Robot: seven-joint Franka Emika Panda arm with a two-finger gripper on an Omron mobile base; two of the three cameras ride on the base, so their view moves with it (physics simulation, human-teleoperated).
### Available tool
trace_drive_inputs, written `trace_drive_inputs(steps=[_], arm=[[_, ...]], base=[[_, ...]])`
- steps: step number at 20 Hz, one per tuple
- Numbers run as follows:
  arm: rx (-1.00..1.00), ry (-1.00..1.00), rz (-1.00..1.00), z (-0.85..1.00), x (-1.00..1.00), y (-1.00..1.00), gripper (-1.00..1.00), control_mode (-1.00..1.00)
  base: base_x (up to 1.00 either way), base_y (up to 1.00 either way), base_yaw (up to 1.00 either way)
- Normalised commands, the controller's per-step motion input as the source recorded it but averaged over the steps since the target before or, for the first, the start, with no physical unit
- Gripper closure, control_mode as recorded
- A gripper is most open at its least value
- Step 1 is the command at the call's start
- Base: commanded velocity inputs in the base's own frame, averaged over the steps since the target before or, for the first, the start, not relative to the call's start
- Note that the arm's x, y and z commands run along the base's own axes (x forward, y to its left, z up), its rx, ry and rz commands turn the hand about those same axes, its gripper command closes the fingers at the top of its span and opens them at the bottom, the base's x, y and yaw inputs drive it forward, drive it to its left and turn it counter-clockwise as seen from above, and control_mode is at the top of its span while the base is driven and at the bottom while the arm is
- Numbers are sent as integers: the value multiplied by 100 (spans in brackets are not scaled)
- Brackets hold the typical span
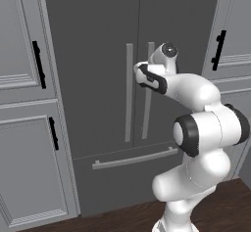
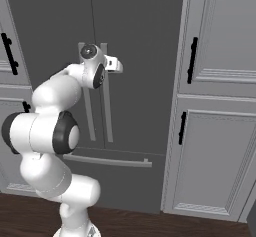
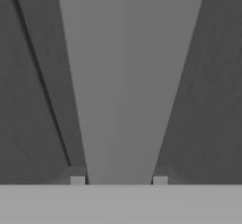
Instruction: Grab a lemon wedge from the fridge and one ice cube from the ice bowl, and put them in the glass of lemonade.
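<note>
the fridge [image 1: 98,79] stands shut between grey cabinets [image 1: 24,104], its 2 doors meeting at the middle; the gripper [image 3: 119,180] is up against one long bar handle [image 3: 123,76], a fingertip on either side, about closed around the bar.

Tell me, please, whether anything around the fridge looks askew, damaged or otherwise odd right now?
Nothing stands out. The fridge has both doors shut and flush, its bar handles straight, and the bottom drawer closed. The claw straddles one door handle squarely.
</note>
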Motion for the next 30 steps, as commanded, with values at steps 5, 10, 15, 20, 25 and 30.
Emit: trace_drive_inputs(steps=[5,10,15,20,25,30], arm=[[0,0,-12,0,-5,-28,100,-100],[0,0,-13,1,-26,-58,100,-100],[0,0,-11,1,-45,-85,100,-100],[3,-1,-3,0,-77,-94,100,-100],[5,0,-1,8,-95,-100,100,-100],[7,0,-2,6,-92,-100,100,-100]], base=[[0,0,0],[0,0,0],[0,0,0],[0,0,0],[0,0,0],[0,0,0]])
